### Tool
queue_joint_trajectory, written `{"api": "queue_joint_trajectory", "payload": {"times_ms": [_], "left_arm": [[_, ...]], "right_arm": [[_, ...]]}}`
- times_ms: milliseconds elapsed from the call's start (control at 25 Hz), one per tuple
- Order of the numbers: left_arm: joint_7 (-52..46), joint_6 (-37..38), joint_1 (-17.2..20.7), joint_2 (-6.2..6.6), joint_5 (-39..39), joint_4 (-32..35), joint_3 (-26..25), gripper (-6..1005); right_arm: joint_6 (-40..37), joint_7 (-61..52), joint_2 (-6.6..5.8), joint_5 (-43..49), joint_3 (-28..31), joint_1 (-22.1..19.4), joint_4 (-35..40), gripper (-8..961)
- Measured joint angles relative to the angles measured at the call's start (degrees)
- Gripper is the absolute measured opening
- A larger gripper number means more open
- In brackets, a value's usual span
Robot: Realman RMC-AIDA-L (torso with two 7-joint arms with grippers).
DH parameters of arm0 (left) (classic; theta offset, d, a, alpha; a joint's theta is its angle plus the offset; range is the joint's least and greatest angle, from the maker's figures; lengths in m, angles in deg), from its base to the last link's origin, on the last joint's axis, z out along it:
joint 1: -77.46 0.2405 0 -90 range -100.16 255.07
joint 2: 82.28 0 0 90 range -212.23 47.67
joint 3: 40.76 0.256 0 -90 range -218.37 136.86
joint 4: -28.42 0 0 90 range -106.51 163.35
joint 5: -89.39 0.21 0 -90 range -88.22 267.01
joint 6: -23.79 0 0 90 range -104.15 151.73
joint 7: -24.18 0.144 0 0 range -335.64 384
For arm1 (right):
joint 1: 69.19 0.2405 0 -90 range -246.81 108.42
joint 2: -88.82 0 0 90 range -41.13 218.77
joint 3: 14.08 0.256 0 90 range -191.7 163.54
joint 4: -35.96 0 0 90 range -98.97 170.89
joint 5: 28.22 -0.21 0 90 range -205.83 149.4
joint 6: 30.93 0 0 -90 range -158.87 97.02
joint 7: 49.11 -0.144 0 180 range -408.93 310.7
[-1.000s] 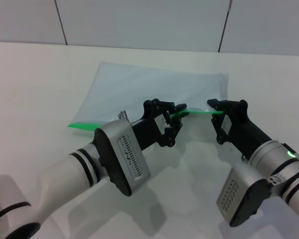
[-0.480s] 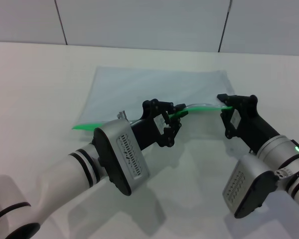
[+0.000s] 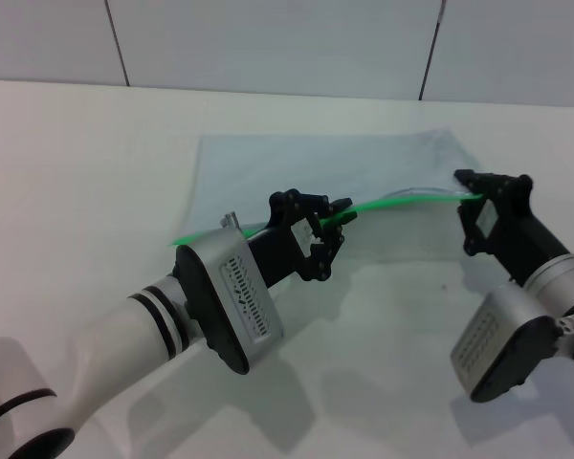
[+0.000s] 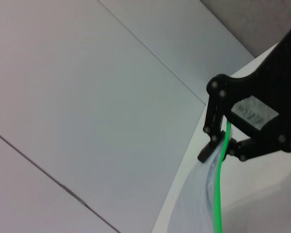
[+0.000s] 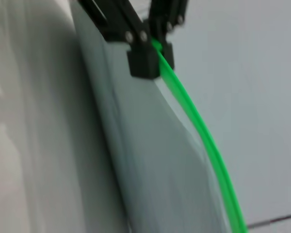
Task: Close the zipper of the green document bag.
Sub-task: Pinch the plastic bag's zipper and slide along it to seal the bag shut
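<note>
Green plastic runs in a thin line between the two grippers: this is the zipper (image 3: 402,200), lifted a little off the white tabletop (image 3: 86,182).

Nearest, the left gripper (image 3: 335,218) sits at the middle of the strip, clenched on it. Further right, the right gripper (image 3: 471,191) is pinched shut on the zipper near its right end. The tiny slider is too small to pick out, so I cannot tell if that gripper has it.

Behind them lies the green document bag (image 3: 306,167), flat and pale, reaching toward the far side of the tabletop. Its near edge is held up by both grippers.

The job looks partly done, I think. The right gripper is near the bag's right corner, pulling the strip through the left one, so about half the zipper may be left to close.
</note>
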Motion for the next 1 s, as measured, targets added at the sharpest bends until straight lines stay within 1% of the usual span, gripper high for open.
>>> {"api": "queue_joint_trajectory", "payload": {"times_ms": [400, 840, 1000], "left_arm": [[0.0, 0.0, 0.1, 0.0, 0.0, 0.0, -0.1, 150], [0.0, 0.0, 0.2, 0.0, 0.0, 0.0, 0.0, 171], [0.0, -0.1, 0.2, 0.0, 0.0, 0.0, 0.0, 179]], "right_arm": [[-3.8, -0.9, -0.34, -5.6, 0.4, 0.5, -4.2, 45], [-6.7, -8.1, -0.58, -5.9, 3.7, 1.5, -11.5, 44], [-8.8, -12.3, -0.64, -5.9, 4.1, 2.1, -15.5, 44]]}}
